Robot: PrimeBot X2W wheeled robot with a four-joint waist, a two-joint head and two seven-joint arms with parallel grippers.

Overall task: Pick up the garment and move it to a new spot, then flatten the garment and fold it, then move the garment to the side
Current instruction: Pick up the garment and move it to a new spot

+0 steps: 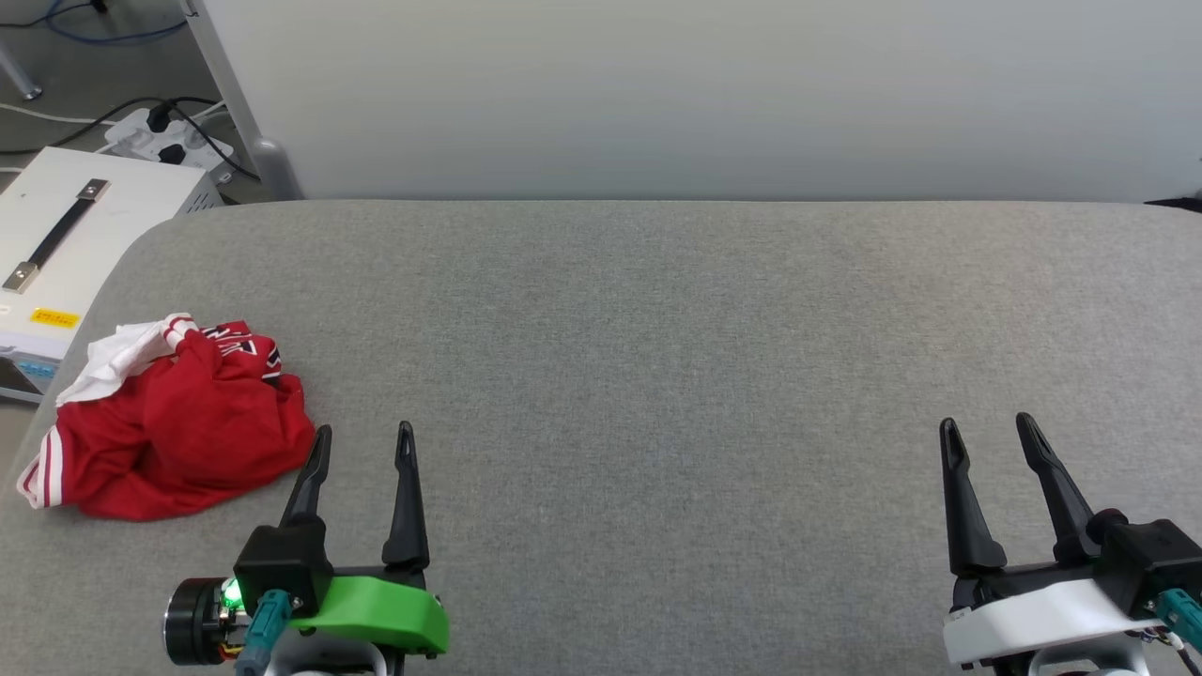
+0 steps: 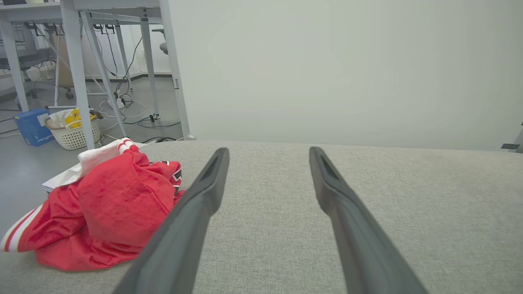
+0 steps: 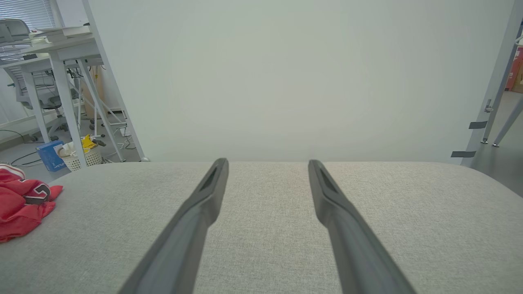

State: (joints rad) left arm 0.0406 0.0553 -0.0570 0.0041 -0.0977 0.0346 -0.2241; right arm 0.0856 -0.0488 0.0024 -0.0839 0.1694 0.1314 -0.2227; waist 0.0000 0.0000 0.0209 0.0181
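At the table's (image 1: 657, 310) left edge, the garment (image 1: 174, 422) sits in a crumpled red heap, so we're at step one and the pick-up isn't done yet. The left gripper (image 1: 364, 429) hovers over the table's near-left part, jaws wide and empty. The right gripper (image 1: 986, 422) is the same at the table's near-right. Next, I'd guess, the left one swings toward that edge and pinches a top fold. Hard to tell which layer is the collar though.

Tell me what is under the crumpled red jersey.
The garment lies bunched on the grey fabric surface, near its left edge. The surface shows all around it. Anything beneath its folds is covered and cannot be seen.
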